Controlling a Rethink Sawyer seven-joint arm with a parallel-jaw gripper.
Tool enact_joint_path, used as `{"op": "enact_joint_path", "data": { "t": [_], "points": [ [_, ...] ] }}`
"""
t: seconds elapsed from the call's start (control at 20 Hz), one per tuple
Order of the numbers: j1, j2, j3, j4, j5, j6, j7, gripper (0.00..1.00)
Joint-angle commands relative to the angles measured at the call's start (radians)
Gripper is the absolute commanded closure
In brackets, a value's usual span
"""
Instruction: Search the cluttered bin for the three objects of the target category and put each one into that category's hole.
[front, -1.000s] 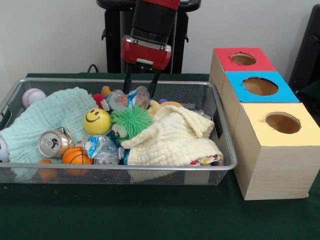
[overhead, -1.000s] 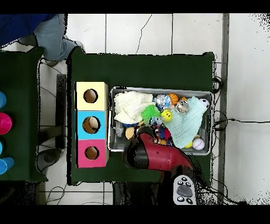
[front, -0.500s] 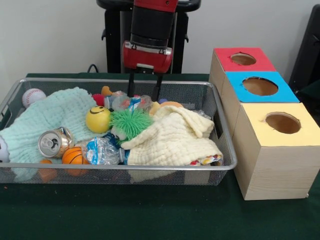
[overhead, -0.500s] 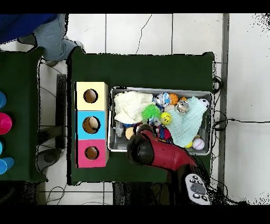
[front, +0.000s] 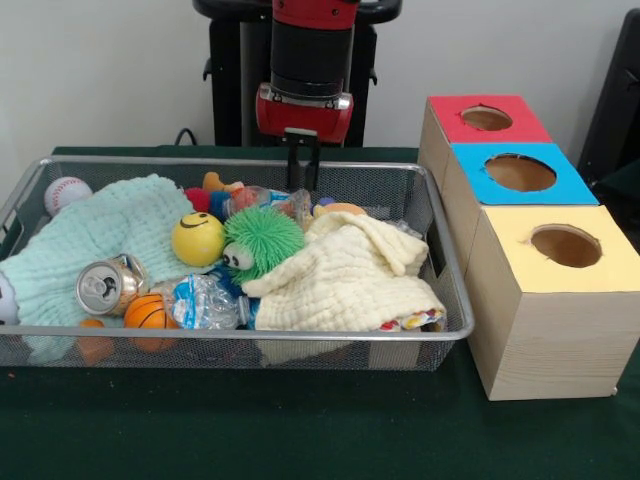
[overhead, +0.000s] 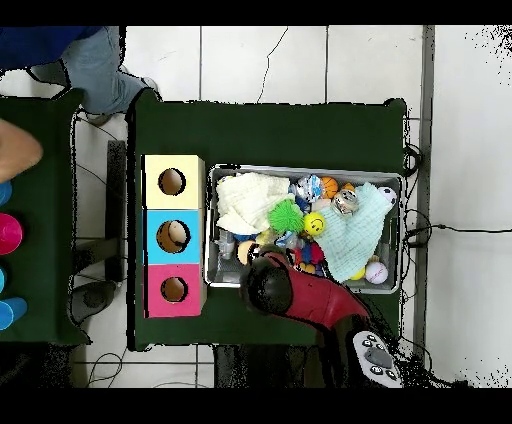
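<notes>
The wire bin (front: 240, 338) holds a jumble of things: a yellow smiley ball (front: 197, 238), a green fuzzy toy (front: 262, 240), a crushed can (front: 105, 286), a small basketball (front: 150, 312), a baseball (front: 66, 192) and a crumpled clear bottle (front: 270, 200) at the back. My gripper (front: 303, 188) hangs at the bin's back middle. Its fingers are drawn close together on the right end of that bottle. In the overhead view the red arm (overhead: 300, 292) hides the gripper.
A mint cloth (front: 100, 230) and a pale yellow cloth (front: 350, 270) cover parts of the pile. To the right stand the red box (front: 487, 120), blue box (front: 520, 172) and yellow box (front: 565, 245), each with a hole on top. A person (overhead: 70, 60) shows at the overhead view's top left.
The fingers have gone from wide apart to nearly together over the clear bottle. The gripper has shifted slightly right. The green toy and smiley ball have been nudged.
</notes>
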Motion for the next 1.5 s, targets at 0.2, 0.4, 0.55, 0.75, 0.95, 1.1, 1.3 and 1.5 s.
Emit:
{"op": "enact_joint_path", "data": {
  "t": [0.2, 0.4, 0.55, 0.75, 0.95, 1.1, 1.3, 1.5],
  "points": [
    [0.037, 0.031, 0.056, 0.011, -0.069, -0.277, 0.204, 1.00],
    [0.036, 0.036, 0.052, 0.024, -0.086, -0.356, 0.214, 1.00],
    [0.036, 0.037, 0.046, 0.033, -0.081, -0.364, 0.211, 1.00],
    [0.001, 0.031, 0.071, 0.063, -0.089, -0.364, 0.217, 1.00],
    [0.027, -0.006, 0.043, 0.085, -0.054, -0.286, 0.201, 1.00],
    [0.049, -0.018, 0.014, 0.116, -0.028, -0.236, 0.200, 1.00],
    [0.105, -0.014, -0.044, 0.104, -0.025, -0.177, 0.152, 1.00],
    [0.140, -0.008, -0.063, 0.075, -0.001, -0.106, 0.156, 0.00]
  ]
}}
